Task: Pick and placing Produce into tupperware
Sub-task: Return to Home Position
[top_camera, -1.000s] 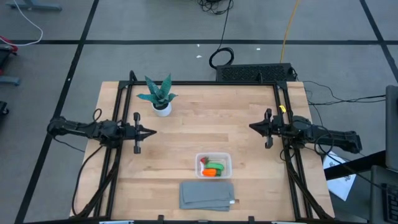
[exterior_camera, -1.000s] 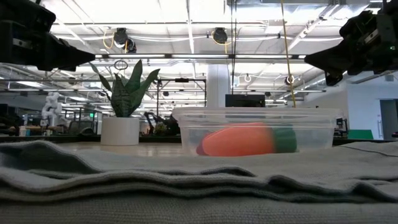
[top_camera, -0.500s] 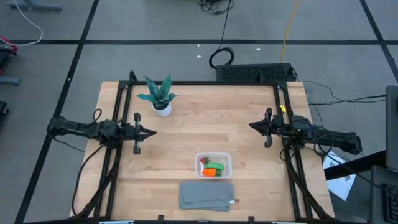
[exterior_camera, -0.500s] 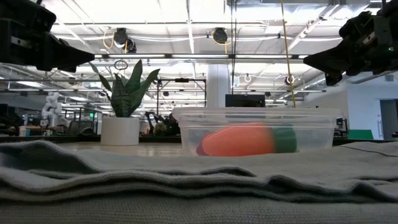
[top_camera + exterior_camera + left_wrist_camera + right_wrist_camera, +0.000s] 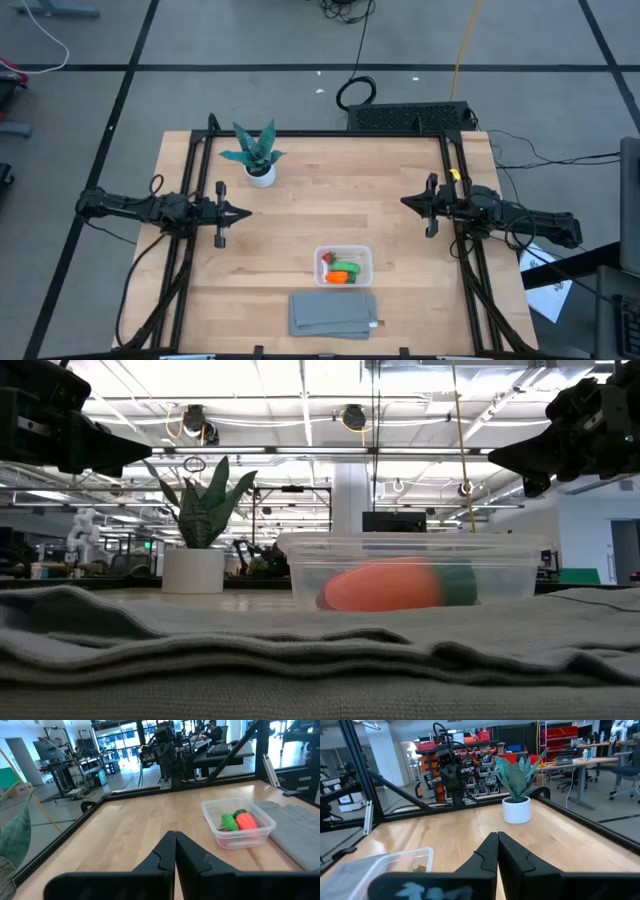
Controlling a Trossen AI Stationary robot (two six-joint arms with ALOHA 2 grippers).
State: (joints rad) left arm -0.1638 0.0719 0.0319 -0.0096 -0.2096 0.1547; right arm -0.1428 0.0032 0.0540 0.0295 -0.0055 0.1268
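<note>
The clear tupperware tub (image 5: 343, 266) stands on the table near its near edge, and holds the orange carrot (image 5: 342, 276), the green pod (image 5: 351, 268) and the red berry (image 5: 327, 259). The left wrist view shows the tub (image 5: 238, 822) with the carrot (image 5: 246, 820) and pod (image 5: 229, 821) inside. In the low view the carrot (image 5: 385, 584) fills only the middle of the tub (image 5: 413, 571). My left gripper (image 5: 246, 212) hovers shut at the table's left side, above the wood. My right gripper (image 5: 403, 203) hovers shut at the right side. Both are far from the tub.
A folded grey cloth (image 5: 333, 313) lies at the near edge, just in front of the tub. A teal-leaved plant in a white pot (image 5: 259, 155) stands at the far left. Black frame rails (image 5: 197, 150) run along the table's sides. Bare wood lies between the arms.
</note>
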